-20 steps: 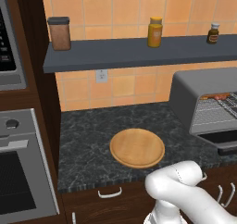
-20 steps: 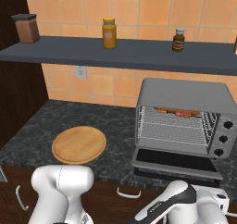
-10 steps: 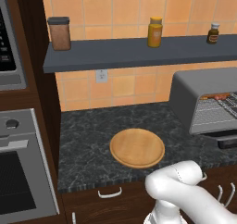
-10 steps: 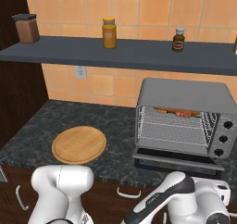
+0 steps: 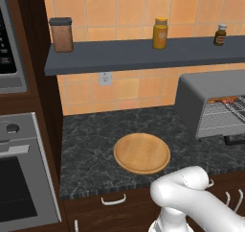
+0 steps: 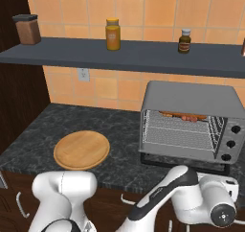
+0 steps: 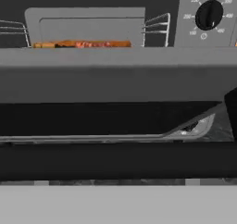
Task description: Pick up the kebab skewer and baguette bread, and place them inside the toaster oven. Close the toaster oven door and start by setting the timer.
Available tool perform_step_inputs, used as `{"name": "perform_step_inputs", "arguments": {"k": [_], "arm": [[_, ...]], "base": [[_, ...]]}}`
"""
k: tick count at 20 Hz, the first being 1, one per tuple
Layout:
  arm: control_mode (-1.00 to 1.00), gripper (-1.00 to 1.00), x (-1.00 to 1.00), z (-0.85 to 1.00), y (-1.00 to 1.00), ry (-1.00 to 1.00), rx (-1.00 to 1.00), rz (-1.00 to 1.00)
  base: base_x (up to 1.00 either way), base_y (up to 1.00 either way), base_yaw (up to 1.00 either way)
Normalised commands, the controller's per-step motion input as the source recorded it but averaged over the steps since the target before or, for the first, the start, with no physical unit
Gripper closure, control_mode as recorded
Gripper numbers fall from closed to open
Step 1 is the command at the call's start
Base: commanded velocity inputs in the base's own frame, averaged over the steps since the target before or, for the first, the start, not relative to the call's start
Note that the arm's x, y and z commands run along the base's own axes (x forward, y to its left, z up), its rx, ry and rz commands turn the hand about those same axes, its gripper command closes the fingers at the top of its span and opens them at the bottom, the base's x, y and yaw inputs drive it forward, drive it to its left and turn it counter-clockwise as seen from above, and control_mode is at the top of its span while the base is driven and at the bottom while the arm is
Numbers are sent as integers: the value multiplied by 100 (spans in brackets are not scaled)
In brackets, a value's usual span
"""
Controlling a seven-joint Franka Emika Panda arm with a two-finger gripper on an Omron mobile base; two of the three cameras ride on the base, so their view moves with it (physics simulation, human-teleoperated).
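**Arm tucked in under the open oven door**

Over the last second the arm has swung up and in against the counter's front edge, while the toaster oven door [image 7: 115,79] has come partway up. It hangs open.

Nearest me, the gripper's jaws are spread wide with nothing between them, facing the door from low down. The bar handle [image 7: 92,137] runs across just ahead, then the dark glass and grey frame. Beyond it, on the wire rack near the back wall, lie the baguette bread [image 7: 48,45] and the kebab skewer [image 7: 104,44], the skewer in front.

The toaster oven [image 6: 191,94] sits at the counter's [image 6: 119,130] right end.

I judge the door to be stiff, light and hinged low, and the glass slippery, so I'd take the handle mid-bar and lift.
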Motion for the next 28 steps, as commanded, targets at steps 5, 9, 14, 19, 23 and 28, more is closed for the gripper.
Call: {"name": "perform_step_inputs", "arguments": {"k": [5,9,14,19,23,28], "arm": [[-100,-100,55,45,0,0,9,0],[-100,-100,52,43,0,0,7,0],[-100,-100,43,35,0,0,5,0],[-100,-100,30,17,0,-1,1,0],[-100,-100,20,0,0,-9,0,0],[-100,-100,22,0,0,-10,0,0]], "base": [[0,0,0],[0,0,0],[0,0,0],[0,0,0],[0,0,0],[0,0,0]]}}
